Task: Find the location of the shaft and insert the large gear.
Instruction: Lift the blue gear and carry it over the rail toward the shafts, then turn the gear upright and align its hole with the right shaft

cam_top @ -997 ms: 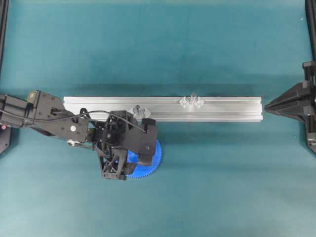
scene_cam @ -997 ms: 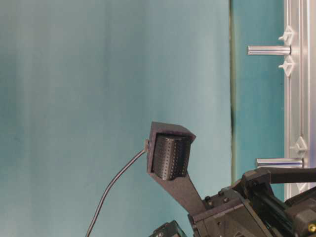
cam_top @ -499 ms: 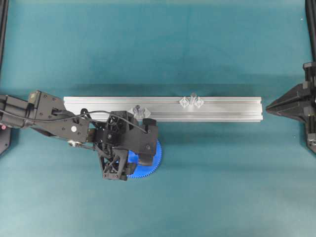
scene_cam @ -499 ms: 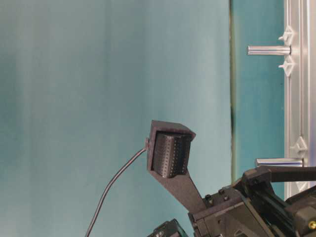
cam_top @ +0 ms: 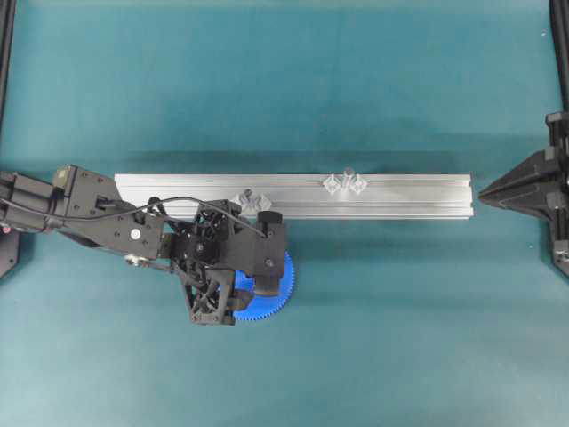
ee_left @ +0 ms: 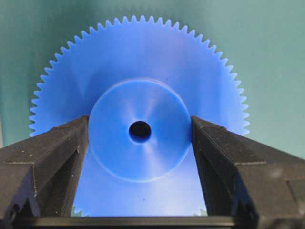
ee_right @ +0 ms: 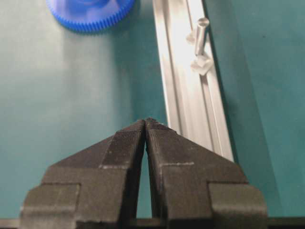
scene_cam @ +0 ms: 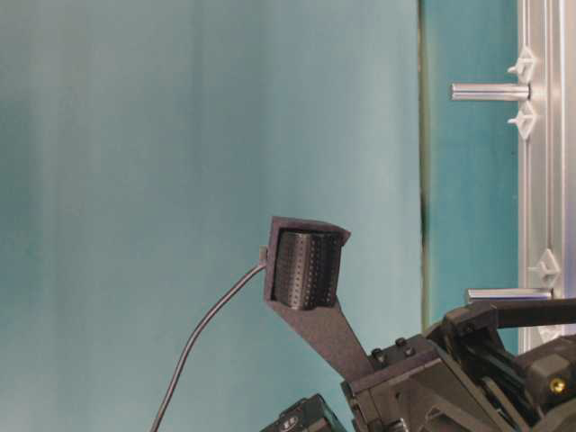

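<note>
The large gear (ee_left: 143, 71), bright blue with a raised hub, lies flat on the teal mat just in front of the rail (cam_top: 373, 206). It also shows in the overhead view (cam_top: 284, 283) and the right wrist view (ee_right: 90, 13). My left gripper (ee_left: 139, 128) points down over it, its fingers (ee_left: 71, 143) pressed on both sides of the hub. Two upright grey shafts stand on the rail, one (cam_top: 252, 197) right behind my left wrist and one (cam_top: 346, 178) further right. My right gripper (ee_right: 145, 123) is shut and empty, off the rail's right end (cam_top: 487, 191).
In the table-level view the rail (scene_cam: 540, 171) runs along the right edge with both shafts (scene_cam: 490, 91) (scene_cam: 507, 294) sticking out. My left arm (scene_cam: 441, 387) fills the bottom right. Black frame posts (cam_top: 7, 53) stand at the table's sides.
My left wrist has shifted slightly over the gear. The gear, the rail and the right arm have not moved.
</note>
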{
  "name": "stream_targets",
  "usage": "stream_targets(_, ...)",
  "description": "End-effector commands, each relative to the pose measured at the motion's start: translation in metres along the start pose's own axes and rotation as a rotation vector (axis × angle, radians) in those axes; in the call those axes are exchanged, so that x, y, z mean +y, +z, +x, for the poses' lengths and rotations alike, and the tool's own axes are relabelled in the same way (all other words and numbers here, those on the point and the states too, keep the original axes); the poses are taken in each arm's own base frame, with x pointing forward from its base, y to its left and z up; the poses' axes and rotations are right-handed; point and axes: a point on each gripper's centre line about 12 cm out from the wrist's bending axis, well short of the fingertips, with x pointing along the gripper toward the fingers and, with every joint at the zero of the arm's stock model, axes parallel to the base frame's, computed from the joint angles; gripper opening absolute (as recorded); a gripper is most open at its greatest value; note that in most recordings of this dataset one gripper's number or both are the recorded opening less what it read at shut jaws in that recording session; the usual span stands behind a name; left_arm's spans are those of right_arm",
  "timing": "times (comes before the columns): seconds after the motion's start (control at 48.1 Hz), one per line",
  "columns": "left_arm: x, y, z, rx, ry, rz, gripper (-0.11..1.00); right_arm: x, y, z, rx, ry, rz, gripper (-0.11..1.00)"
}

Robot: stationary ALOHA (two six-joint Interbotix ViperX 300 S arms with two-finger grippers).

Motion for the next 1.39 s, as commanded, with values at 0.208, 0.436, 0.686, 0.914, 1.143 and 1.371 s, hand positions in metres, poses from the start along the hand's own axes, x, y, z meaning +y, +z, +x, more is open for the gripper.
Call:
stream_targets(0.208,-0.003,0.036,-0.028,-0.113,-0.007,0.020,0.72,0.000,0.005,-0.001,-0.012,0.001,0.013,0.14)
stream_targets(0.436,-0.002,0.068,-0.064,-0.236,-0.009,0.028,0.72,0.000,0.005,-0.001,-0.012,0.001,0.013,0.14)
stream_targets(0.686,0.023,0.097,-0.104,-0.353,0.042,0.023,0.72,0.000,0.004,-0.002,-0.012,0.001,0.013,0.14)
stream_targets(0.914,0.046,0.118,-0.125,-0.337,0.118,0.145,0.72,0.001,0.005,-0.004,-0.014,0.001,0.013,0.14)
stream_targets(1.143,0.065,0.138,-0.131,-0.336,0.164,0.185,0.72,0.001,0.005,-0.006,-0.024,0.003,0.015,0.14)
stream_targets(1.371,0.077,0.155,-0.111,-0.322,0.172,0.133,0.72,0.001,0.005,-0.006,-0.023,0.003,0.015,0.14)
